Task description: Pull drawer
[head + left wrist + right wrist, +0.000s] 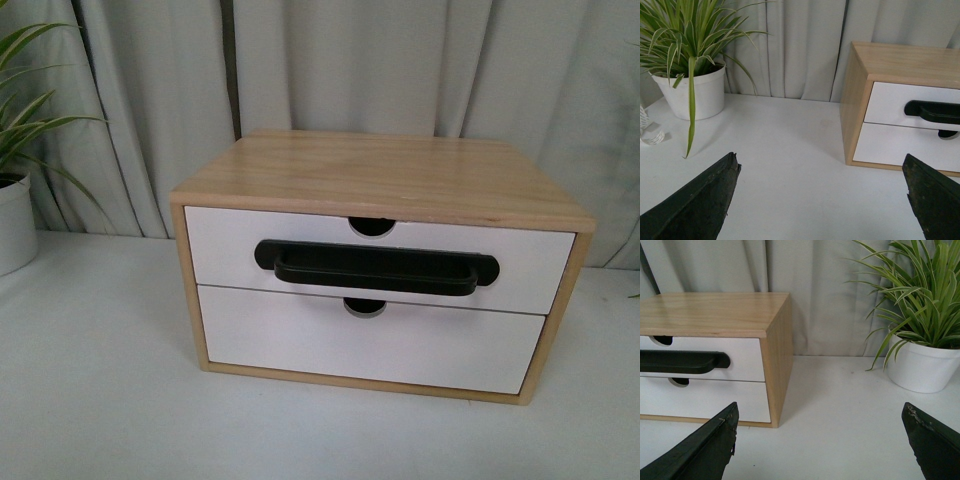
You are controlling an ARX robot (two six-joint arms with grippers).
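A light wood cabinet (380,170) stands in the middle of the white table. Its upper drawer (230,245) has a white front, a long black bar handle (376,268) and a semicircular notch (372,226) in its top edge; it sits shut, flush with the frame. Neither arm shows in the front view. My left gripper (822,170) is open over bare table, left of the cabinet (855,100), the drawer (890,102) ahead to one side. My right gripper (820,417) is open, right of the cabinet (777,335), its drawer (745,357) ahead, with nothing between the fingers.
Below sits a plain white drawer front (370,345) with a notch and no handle. A potted plant (15,200) stands at the table's left, seen also as the white pot (692,92); another plant (920,365) stands right. Grey curtains (400,60) hang behind.
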